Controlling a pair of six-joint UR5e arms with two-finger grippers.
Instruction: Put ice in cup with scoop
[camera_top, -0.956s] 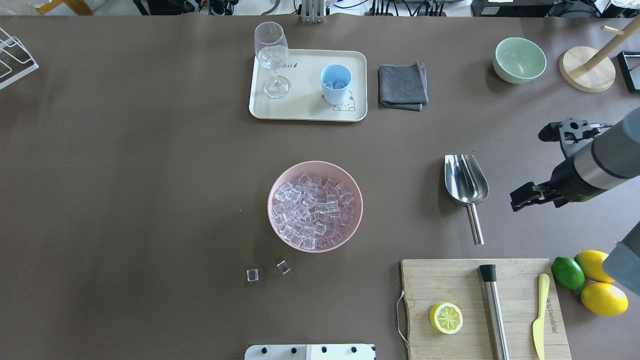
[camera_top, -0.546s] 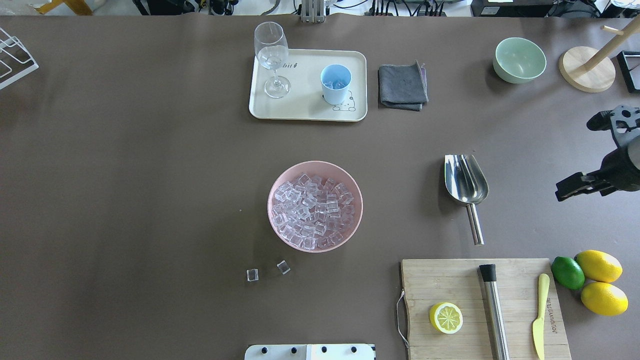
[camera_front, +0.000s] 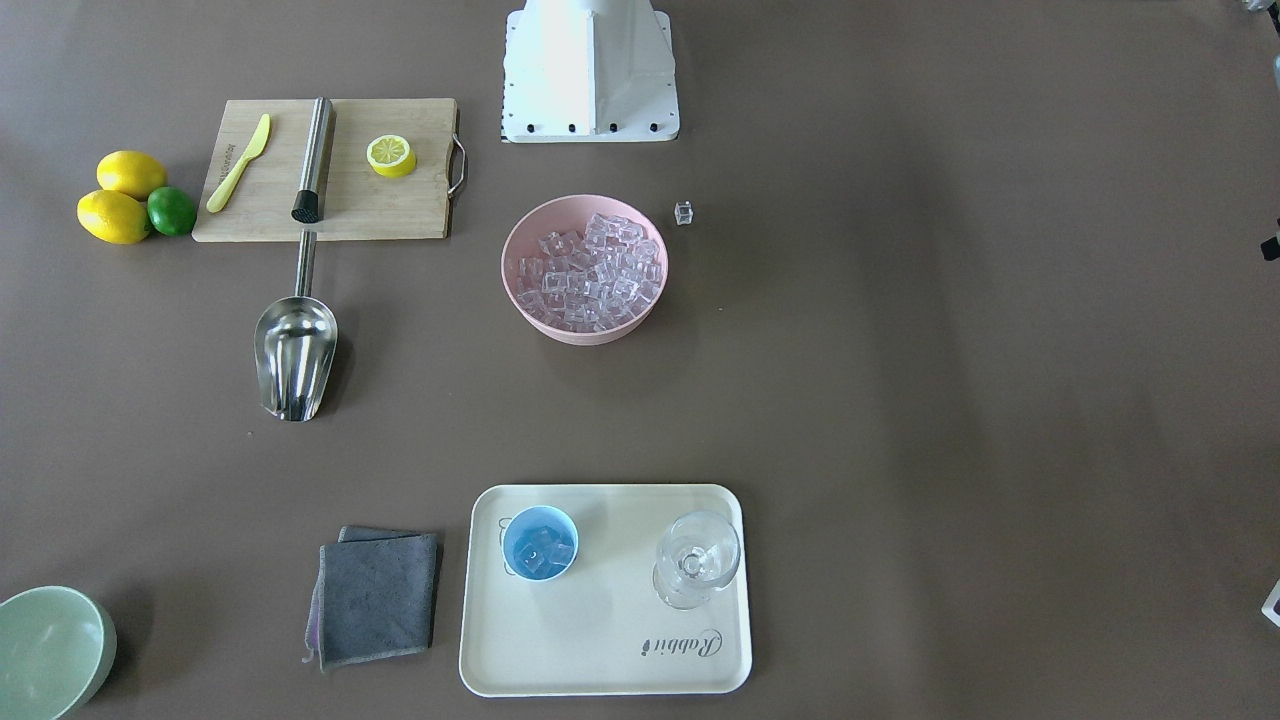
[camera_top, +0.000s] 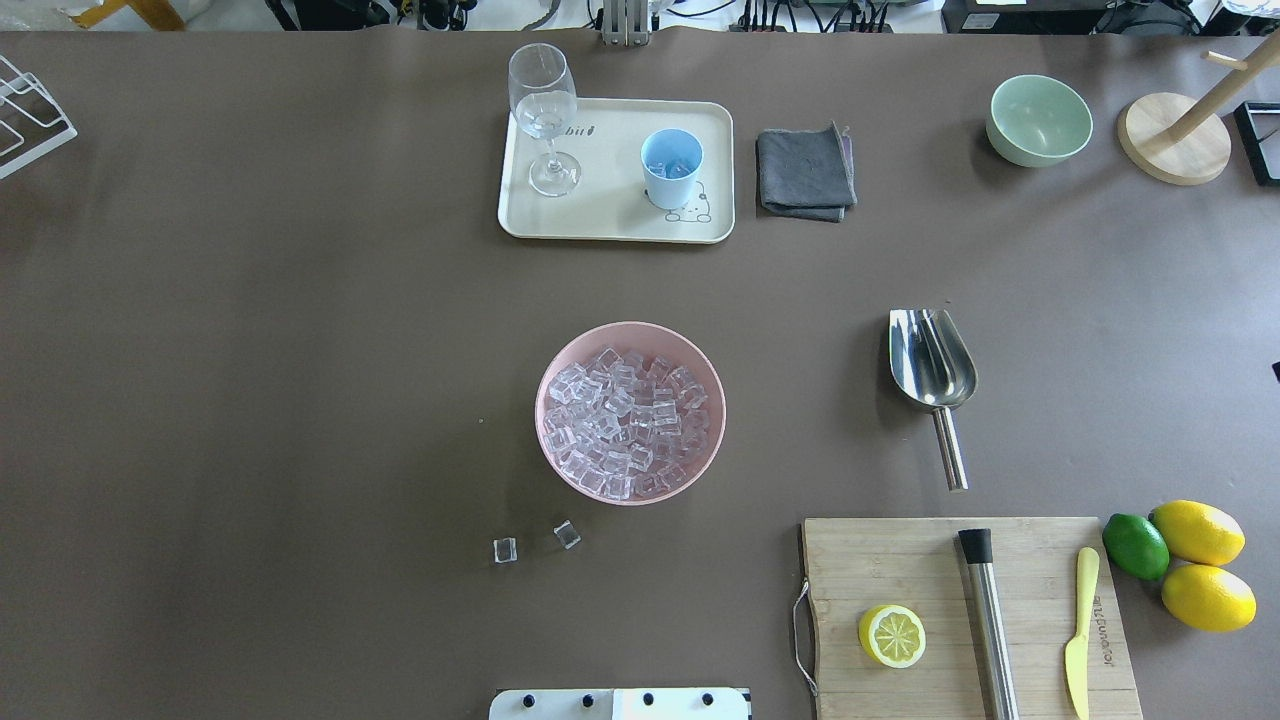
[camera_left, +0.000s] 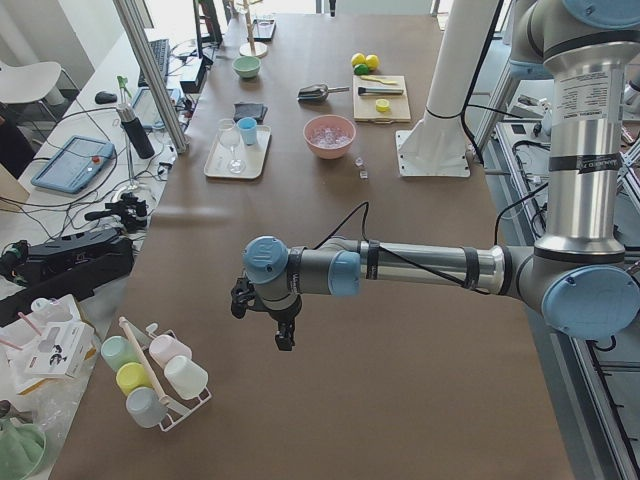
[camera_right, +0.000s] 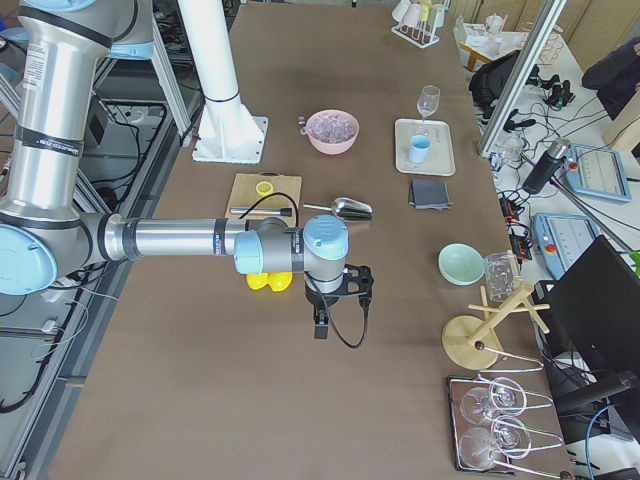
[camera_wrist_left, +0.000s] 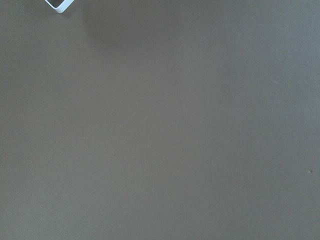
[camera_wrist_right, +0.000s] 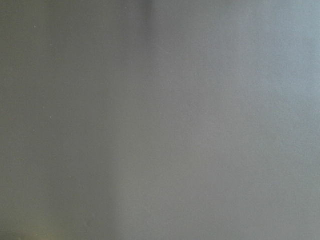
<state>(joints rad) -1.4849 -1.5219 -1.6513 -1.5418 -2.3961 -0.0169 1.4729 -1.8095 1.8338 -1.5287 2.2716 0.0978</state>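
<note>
While both arms are being held away from the work area, nothing is being gripped.

Front-facing view: the scoop (camera_front: 293, 358) is being left flat on the table, trough up and empty, with its handle toward the cutting board (camera_front: 400, 215). Most of the ice (camera_front: 590, 270) is being kept in the pink bowl (camera_front: 510, 250). A few cubes are sitting in the cup (camera_front: 540, 543), upright on the tray (camera_front: 600, 650).

Overhead view: two stray cubes (camera_top: 505, 550) are being left on the table near the bowl.

Left side view: the left gripper (camera_left: 282, 325) is being held over bare table, well apart from the task things. Its jaw state cannot be told.

Right side view: the right gripper (camera_right: 335, 298) is being held beside the lemons (camera_right: 265, 281), with the scoop beyond it. Its jaw state cannot be told either.

Wrist views: only bare table surface is being shown.

Judgement: a pause after a delivered load is being assumed. Another load would call for the rod handle to be grasped by the right gripper.
</note>
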